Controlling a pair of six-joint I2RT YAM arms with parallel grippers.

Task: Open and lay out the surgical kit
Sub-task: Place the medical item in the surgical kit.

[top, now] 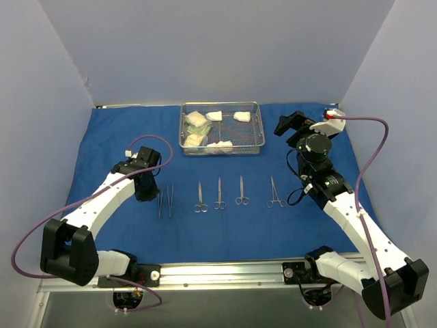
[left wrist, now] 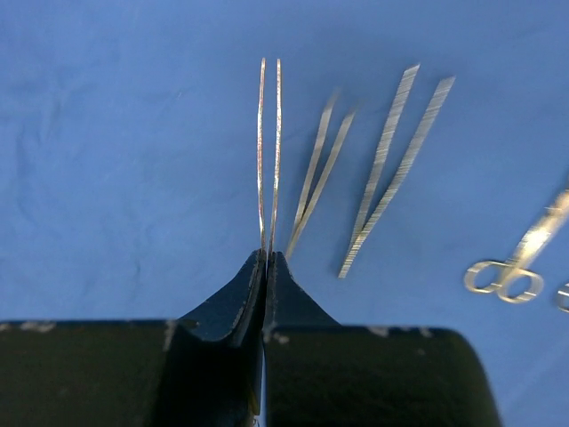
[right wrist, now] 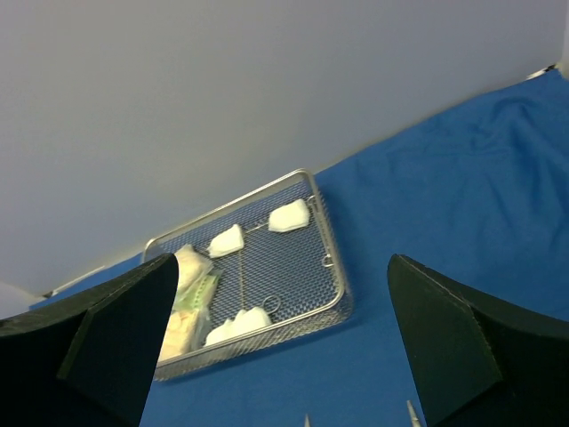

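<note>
My left gripper [left wrist: 267,256] is shut on a pair of thin steel tweezers [left wrist: 268,151], which stick straight out from its tips over the blue cloth [top: 116,137]. Two more tweezers [left wrist: 320,178] lie beside them, then scissors [top: 200,197] and forceps [top: 274,193] in a row. In the top view the left gripper [top: 151,186] is at the row's left end. The wire-mesh tray [top: 222,104] at the back holds white gauze pads [right wrist: 289,215] and packets [right wrist: 191,302]. My right gripper [top: 290,124] hovers to the right of the tray, open, with nothing between its fingers [right wrist: 462,347].
Grey walls close in the back and both sides. The cloth covers most of the table, and a metal rail [top: 225,272] with the arm bases runs along the near edge.
</note>
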